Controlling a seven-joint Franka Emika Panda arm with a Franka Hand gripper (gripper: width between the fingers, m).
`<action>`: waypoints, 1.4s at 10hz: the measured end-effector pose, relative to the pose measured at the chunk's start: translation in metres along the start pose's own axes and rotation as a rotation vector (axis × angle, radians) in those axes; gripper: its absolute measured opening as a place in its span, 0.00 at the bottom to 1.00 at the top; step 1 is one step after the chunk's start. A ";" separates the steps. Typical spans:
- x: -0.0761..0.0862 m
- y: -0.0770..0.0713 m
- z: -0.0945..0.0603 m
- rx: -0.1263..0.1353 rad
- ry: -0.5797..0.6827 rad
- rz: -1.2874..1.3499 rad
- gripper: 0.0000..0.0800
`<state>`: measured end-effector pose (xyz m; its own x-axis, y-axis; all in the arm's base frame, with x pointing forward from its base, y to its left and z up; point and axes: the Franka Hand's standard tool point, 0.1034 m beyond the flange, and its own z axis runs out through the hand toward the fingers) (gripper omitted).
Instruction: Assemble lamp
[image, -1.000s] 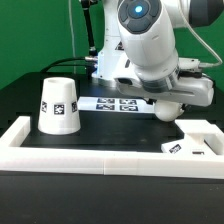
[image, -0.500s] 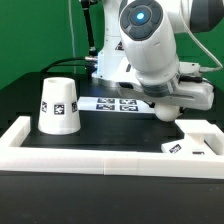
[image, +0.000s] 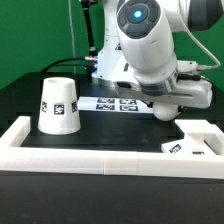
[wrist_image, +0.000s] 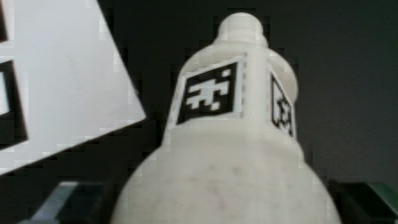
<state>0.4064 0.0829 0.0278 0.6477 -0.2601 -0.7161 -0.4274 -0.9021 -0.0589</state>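
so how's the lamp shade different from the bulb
The lamp shade is a wide cone; the bulb is bottle-shaped with a narrow neck. The shade stands in the open at the exterior view's left; the bulb is mostly hidden under the gripper. Both are white and carry a marker tag.

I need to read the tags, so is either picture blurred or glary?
Exterior view: evenly lit, fairly sharp, the lamp shade tag reads clearly. Wrist view: the bulb fills the frame, soft with close-range blur, its tag still legible; the marker board looks bright, nearly washed out.
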 end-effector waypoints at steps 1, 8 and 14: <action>-0.005 0.000 -0.014 0.007 -0.009 -0.015 0.72; -0.012 -0.007 -0.069 0.036 0.011 -0.109 0.72; 0.004 -0.023 -0.119 0.033 0.407 -0.247 0.72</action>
<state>0.4943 0.0615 0.1093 0.9240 -0.1586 -0.3479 -0.2448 -0.9443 -0.2197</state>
